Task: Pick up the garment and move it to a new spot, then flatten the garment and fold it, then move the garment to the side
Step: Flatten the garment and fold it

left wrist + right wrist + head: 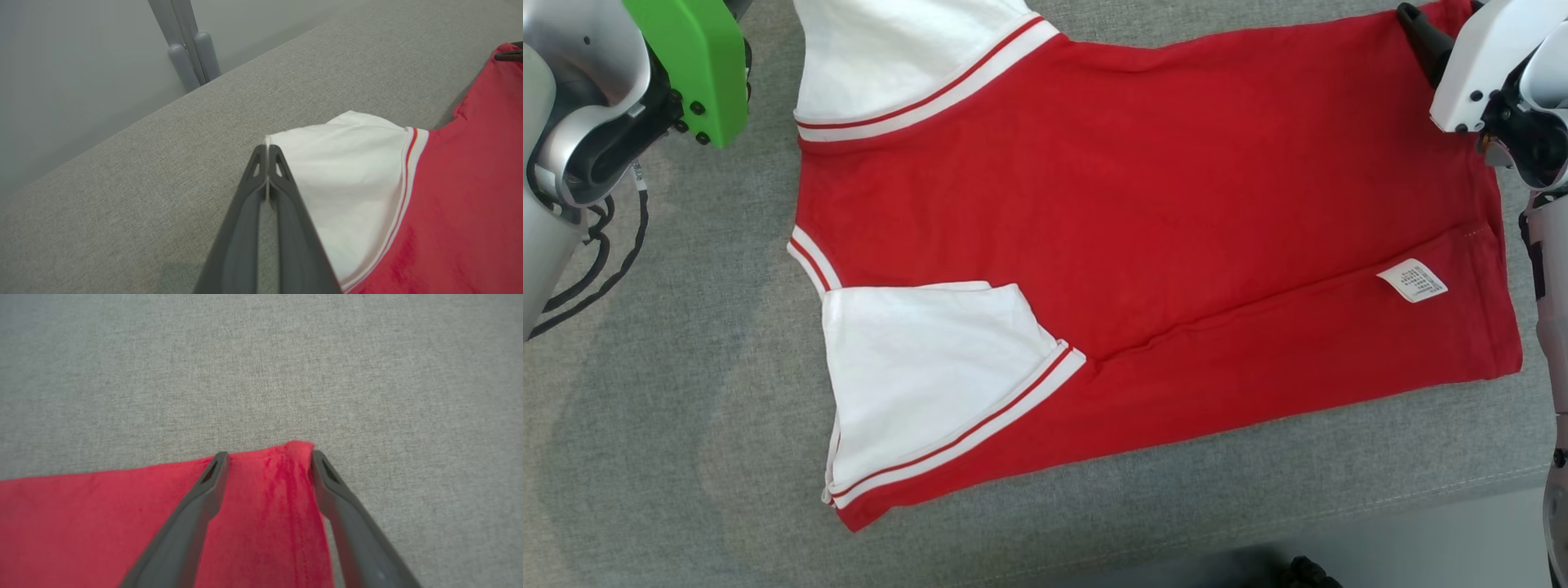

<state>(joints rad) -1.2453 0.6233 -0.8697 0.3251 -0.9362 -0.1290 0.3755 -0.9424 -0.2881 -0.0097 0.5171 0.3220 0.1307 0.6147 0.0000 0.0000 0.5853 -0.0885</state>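
The garment [1143, 204], a red shirt with white sleeves, lies spread on the grey cloth surface [670, 425]. Its near long edge is folded up over the body, with a white label [1413, 280] showing, and the near sleeve [923, 376] lies folded in. My left gripper [267, 150] is shut, pinching the corner of the far white sleeve [347, 171]. My right gripper [268, 455] is open, its fingers straddling the red hem corner [282, 473]. One of its dark fingers [1417, 37] shows at the shirt's far right corner.
The surface's front edge [1421, 490] runs along the lower right, with pale floor below it. A grey post [188, 45] stands beyond the far edge. Black cables [596, 261] hang by my left arm. Bare grey cloth extends left of the shirt.
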